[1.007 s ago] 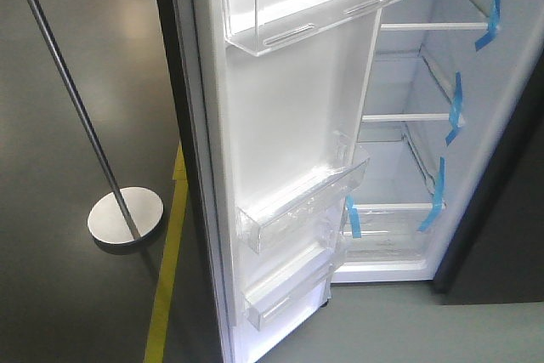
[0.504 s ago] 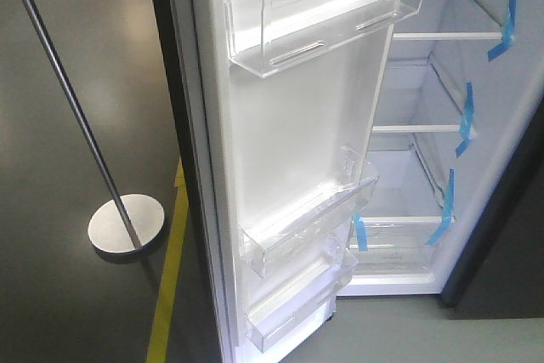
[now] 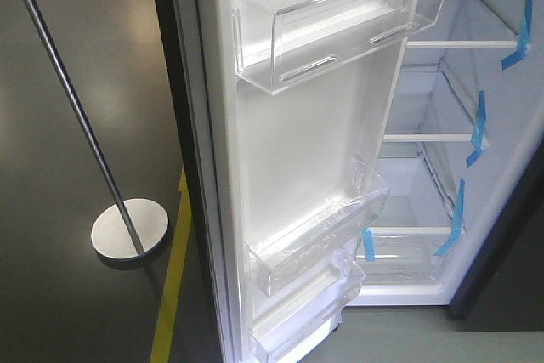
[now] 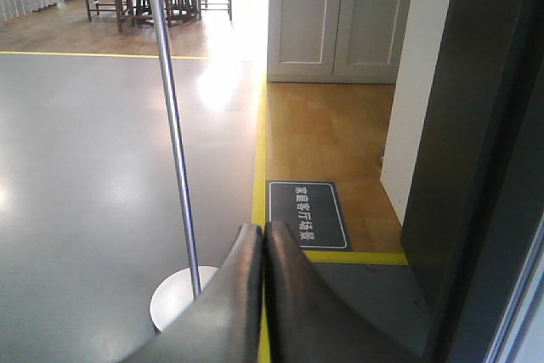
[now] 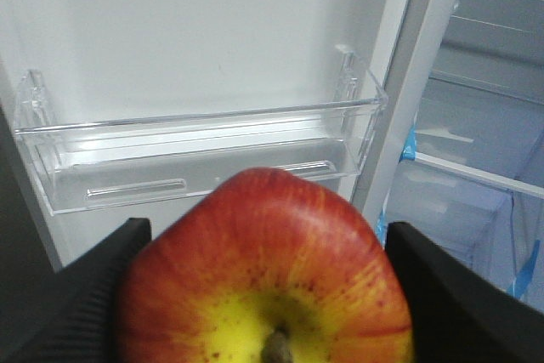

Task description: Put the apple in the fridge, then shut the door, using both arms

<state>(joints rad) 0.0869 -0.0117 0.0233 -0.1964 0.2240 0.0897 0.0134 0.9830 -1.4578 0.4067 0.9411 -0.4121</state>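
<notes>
Right claw (image 5: pixel 265 312) clamped on glossy red-yellow apple (image 5: pixel 263 235); left claw (image 4: pixel 262 286) pressed together

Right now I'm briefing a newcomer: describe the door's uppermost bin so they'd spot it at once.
Find the tall open fridge, then its door, white inside. The uppermost bin is clear plastic, set high and alone, well above two lower bins sitting close together.

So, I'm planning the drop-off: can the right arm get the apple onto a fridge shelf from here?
Likely yes, after swinging right: the right gripper, shut on the apple, faces a door bin, while the fridge shelves stand open beside it, nothing visibly blocking.
</notes>
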